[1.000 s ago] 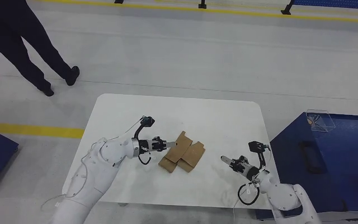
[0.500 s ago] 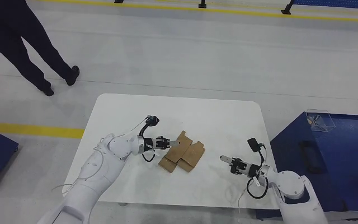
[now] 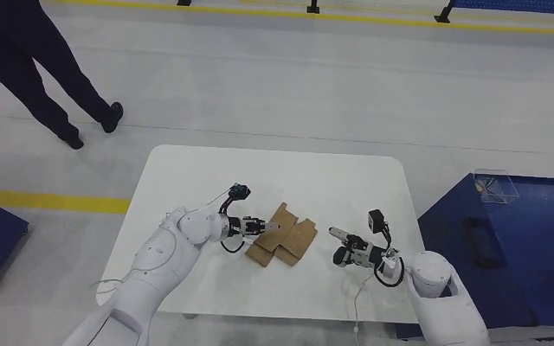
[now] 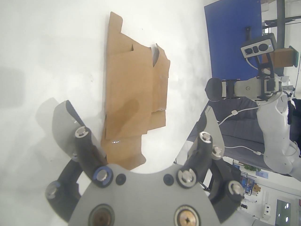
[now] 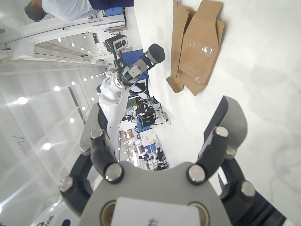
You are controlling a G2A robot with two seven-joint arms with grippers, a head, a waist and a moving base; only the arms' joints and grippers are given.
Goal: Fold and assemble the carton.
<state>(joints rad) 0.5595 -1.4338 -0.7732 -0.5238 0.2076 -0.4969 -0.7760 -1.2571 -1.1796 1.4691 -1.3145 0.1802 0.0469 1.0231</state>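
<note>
The carton (image 3: 281,233) lies flat near the middle of the table (image 3: 346,173). It is a brown blank not yet raised, its panels and flaps lapped over one another, slanting roughly from 7 towards 1 o'clock in the top view. I have my left gripper (image 3: 265,227) at the carton's 9 o'clock edge, jaws spread wide and holding nothing. I judge they are set astride that near end so that one finger (image 4: 64,118) can slip under or nip a flap and start the first fold. My right gripper (image 3: 336,244) sits off at the carton's 3 o'clock, apart from the cardboard, jaws likewise spread and empty, pointed at that end. I think it is placed there to brace the blank or take the opposite panel when the left side lifts. Much I cannot settle. I cannot tell whether my left finger touches the cardboard, rides on top of it or merely lies beside it, and my own palm cuts off the carton's nearest corner in the left wrist view. How many layers are stacked, and which creases are free, is hard to read from above. A glossy patch, tape (image 5: 200,48) by the look of it, shows on one panel from the right wrist, but what it joins is unclear. The underside is hidden altogether.
</note>
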